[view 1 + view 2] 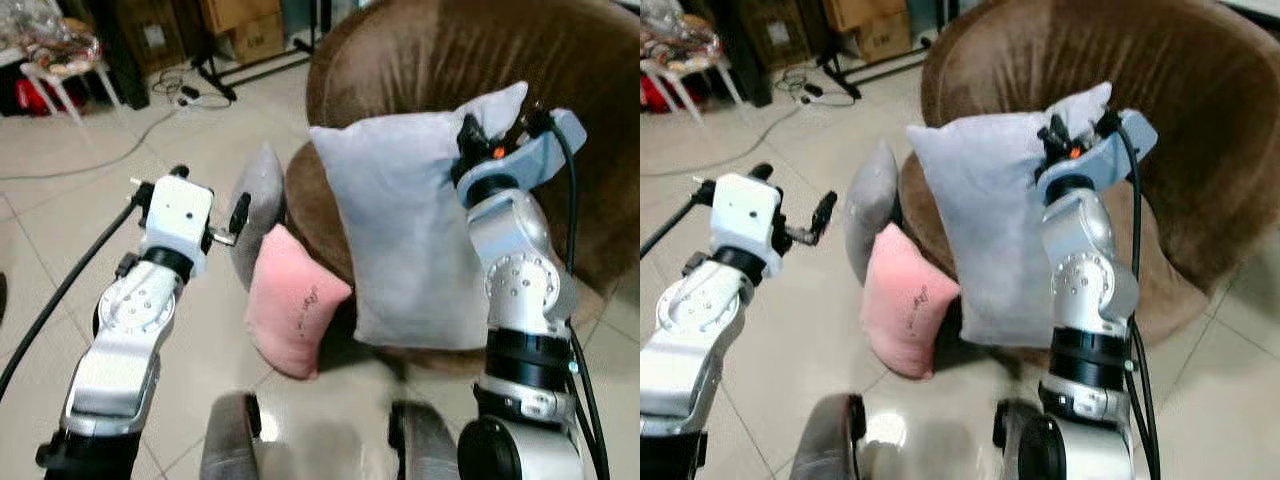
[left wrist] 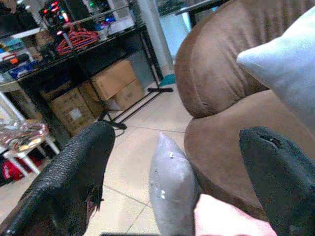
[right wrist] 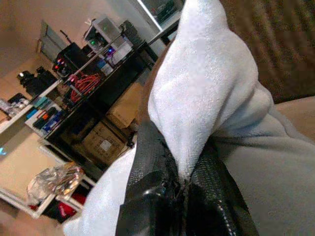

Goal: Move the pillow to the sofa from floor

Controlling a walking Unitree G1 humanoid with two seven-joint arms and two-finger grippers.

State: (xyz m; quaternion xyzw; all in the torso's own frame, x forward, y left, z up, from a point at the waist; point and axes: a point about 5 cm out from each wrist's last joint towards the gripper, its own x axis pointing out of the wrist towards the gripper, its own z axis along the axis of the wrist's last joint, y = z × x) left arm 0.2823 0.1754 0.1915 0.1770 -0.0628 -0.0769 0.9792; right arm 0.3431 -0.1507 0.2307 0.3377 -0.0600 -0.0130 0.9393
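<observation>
A large light-blue pillow (image 1: 410,230) hangs upright in front of the brown sofa (image 1: 560,90), its lower edge near the seat's front. My right gripper (image 3: 184,191) is shut on the pillow's top corner (image 3: 206,98), the fabric pinched between the black fingers (image 3: 147,182). A pink pillow (image 1: 290,300) and a grey pillow (image 1: 258,205) lean against the sofa's base on the tiled floor. My left gripper (image 2: 177,172) is open, held in the air beside the grey pillow (image 2: 170,187), touching nothing.
Cardboard boxes (image 2: 106,86) sit under a dark shelf behind the sofa. Cables (image 1: 150,110) trail across the tiles, and a small white table (image 1: 60,60) stands at the back left. My own feet (image 1: 230,440) are close to the pink pillow.
</observation>
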